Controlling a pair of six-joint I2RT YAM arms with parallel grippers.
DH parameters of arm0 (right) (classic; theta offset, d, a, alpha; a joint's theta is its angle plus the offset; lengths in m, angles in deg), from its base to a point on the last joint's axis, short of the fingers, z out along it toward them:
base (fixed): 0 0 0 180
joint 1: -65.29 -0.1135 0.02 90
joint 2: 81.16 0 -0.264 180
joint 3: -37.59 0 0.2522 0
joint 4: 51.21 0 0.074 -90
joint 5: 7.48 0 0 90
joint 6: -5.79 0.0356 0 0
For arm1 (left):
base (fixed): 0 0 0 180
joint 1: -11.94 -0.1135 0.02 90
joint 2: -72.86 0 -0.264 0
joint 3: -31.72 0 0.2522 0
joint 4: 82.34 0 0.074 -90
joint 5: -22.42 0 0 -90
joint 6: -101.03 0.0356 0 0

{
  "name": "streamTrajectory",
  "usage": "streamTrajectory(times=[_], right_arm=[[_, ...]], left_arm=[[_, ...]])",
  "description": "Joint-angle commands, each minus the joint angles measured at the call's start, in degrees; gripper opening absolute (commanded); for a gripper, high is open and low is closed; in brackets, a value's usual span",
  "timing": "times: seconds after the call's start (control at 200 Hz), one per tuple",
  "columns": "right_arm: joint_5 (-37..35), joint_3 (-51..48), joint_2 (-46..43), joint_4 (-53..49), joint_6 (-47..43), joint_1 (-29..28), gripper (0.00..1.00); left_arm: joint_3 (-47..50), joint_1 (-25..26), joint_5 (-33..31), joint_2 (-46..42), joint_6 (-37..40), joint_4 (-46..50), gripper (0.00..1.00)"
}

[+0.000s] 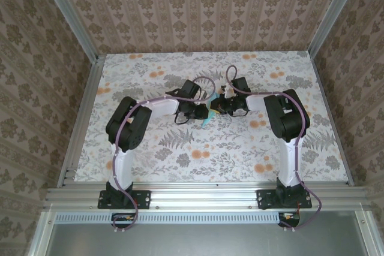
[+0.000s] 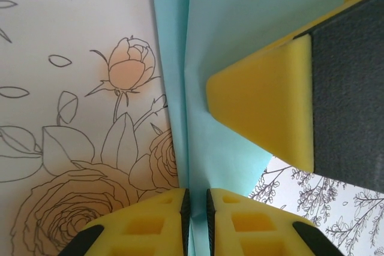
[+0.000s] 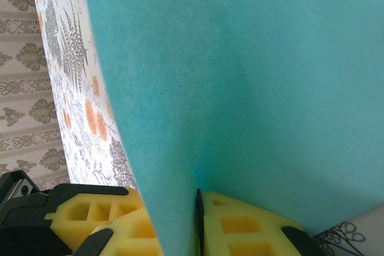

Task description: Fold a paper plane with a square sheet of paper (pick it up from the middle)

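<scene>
The turquoise sheet of paper [image 1: 206, 120] hangs between both grippers above the middle of the table. In the left wrist view the paper [image 2: 240, 34] has a lengthwise crease running down into my left gripper [image 2: 198, 195], which is part open around that folded ridge. A yellow finger [image 2: 264, 112] of the right gripper presses in from the upper right. In the right wrist view the paper [image 3: 252, 76] stands upright and curved, with my right gripper [image 3: 197, 196] part open around its lower edge. The frames do not show whether it has the paper plane shape. The two grippers, left [image 1: 195, 111] and right [image 1: 217, 107], almost touch.
The floral tabletop [image 1: 150, 148] spreads out on all sides of the grippers. Aluminium rails [image 1: 81, 118] frame the table, and patterned walls rise behind and beside it. Both arms bend inward from their bases at the near edge.
</scene>
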Motion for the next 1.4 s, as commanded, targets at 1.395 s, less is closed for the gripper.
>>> streamTrajectory(times=[1.395], right_arm=[[-5.2, 0.2, 4.0, 0.8, 4.2, -0.5, 0.14]], left_arm=[[0.9, 9.4, -31.8, -0.6, 8.0, 2.6, 0.23]])
